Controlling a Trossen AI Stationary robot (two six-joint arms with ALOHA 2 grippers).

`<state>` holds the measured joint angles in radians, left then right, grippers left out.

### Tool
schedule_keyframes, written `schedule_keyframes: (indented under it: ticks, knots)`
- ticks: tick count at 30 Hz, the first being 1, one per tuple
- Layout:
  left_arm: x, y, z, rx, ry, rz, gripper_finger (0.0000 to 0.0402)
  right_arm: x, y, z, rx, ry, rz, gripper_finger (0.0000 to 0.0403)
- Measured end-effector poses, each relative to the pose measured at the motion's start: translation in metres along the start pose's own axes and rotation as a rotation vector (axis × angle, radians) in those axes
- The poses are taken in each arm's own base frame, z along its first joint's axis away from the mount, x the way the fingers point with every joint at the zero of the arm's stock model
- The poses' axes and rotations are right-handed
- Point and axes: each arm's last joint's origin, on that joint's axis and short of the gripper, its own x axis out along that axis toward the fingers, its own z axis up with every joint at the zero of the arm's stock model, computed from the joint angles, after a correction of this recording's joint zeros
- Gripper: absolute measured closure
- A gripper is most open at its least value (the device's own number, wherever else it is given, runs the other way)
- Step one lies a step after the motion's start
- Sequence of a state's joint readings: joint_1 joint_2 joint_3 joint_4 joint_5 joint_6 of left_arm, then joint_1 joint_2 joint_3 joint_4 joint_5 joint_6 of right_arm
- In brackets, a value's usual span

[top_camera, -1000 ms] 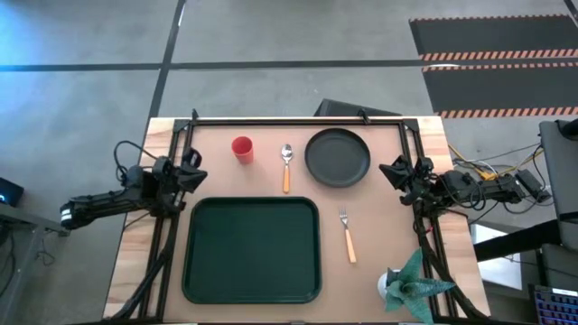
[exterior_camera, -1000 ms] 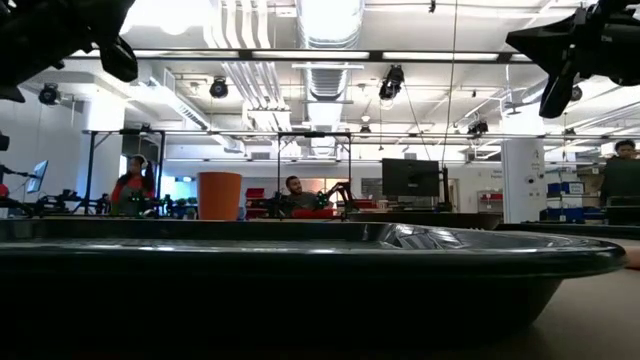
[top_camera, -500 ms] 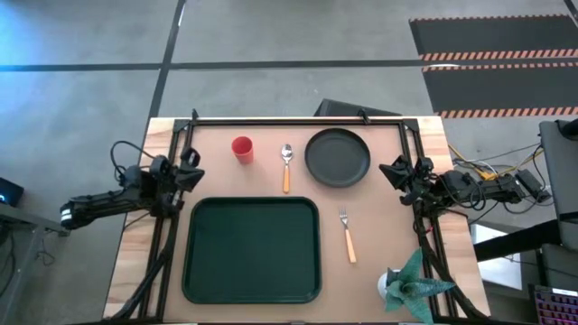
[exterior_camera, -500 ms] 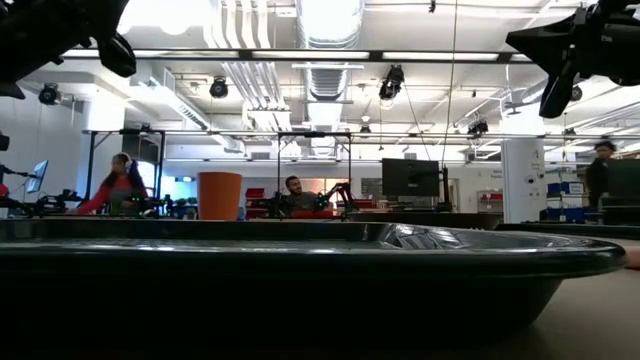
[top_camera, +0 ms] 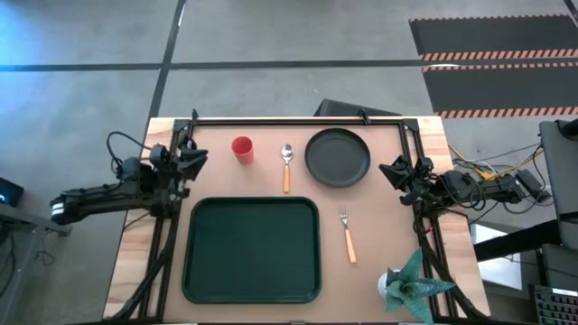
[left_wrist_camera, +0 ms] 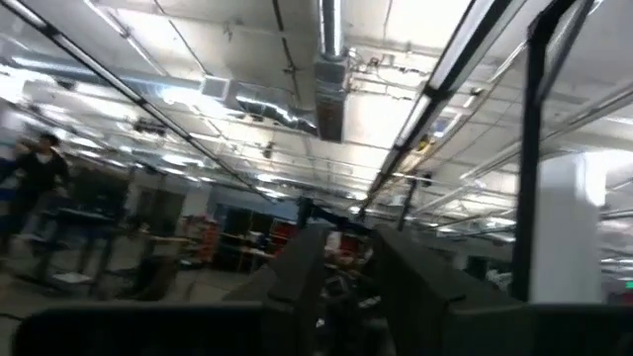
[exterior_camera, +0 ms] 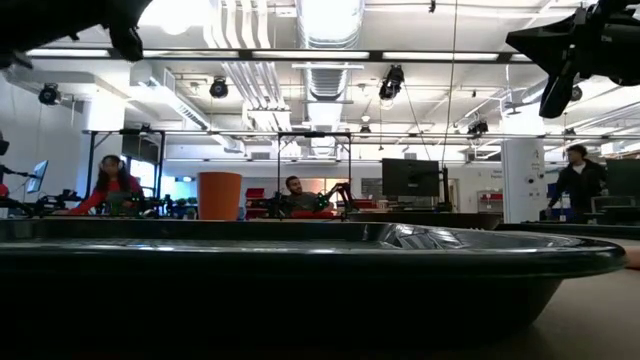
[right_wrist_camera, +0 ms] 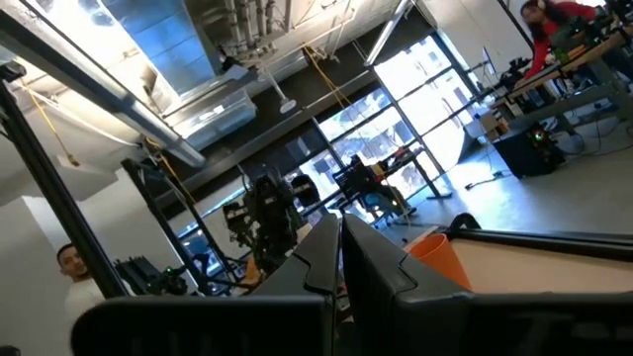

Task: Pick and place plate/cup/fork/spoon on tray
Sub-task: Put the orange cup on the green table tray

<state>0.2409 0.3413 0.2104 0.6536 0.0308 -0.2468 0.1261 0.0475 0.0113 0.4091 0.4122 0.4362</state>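
I read the high view first. Tray (top_camera: pixel 252 250) sits on the near half of the desk (top_camera: pixel 388 236), nothing on it. Along the far edge, in a row from my left: cup (top_camera: pixel 242 148), upright; spoon (top_camera: pixel 286 167), bowl away from the tray, handle pointing toward it; plate (top_camera: pixel 338 157), right of the spoon and apart from it. Fork (top_camera: pixel 347 235) lies on the bare desk just beside the tray's right rim, tines toward the plate, handle toward the near edge. None of the four items touches the tray or each other.

Left gripper (top_camera: pixel 193 161) hangs at the left side of the desk, near the cup but apart from it, level with the tray's far-left corner. In its wrist view I see two dark fingers (left_wrist_camera: pixel 297 279) close side by side with a narrow gap; jaws read as together, holding nothing.

Right gripper (top_camera: pixel 395 171) waits at the right edge of the desk, just right of the plate. Its wrist view shows the fingers (right_wrist_camera: pixel 368 259) pressed close; jaws together, empty.

Low view: tray rim (exterior_camera: pixel 300 250) fills the foreground. Beyond the desk, a person in red (exterior_camera: pixel 110 184) on the left, another seated (exterior_camera: pixel 293 195) near centre, a third (exterior_camera: pixel 572 180) on the right. The orange cup (exterior_camera: pixel 219 195) stands on the desk beyond the tray.
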Motion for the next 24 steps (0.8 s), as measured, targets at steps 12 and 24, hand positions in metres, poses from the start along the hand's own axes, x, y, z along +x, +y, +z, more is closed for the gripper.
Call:
schedule_keyframes:
  ticks: [12, 24]
  knots:
    - [0.05, 0.001, 0.042, 0.259, 0.644, 0.447, 0.0269, 0.0, 0.0, 0.0, 0.002, 0.0, 0.0, 0.0394]
    - [0.105, -0.002, 0.067, 0.451, 1.04, 0.461, 0.0269, 0.0, 0.0, 0.0, 0.001, 0.0, 0.0, 0.0394]
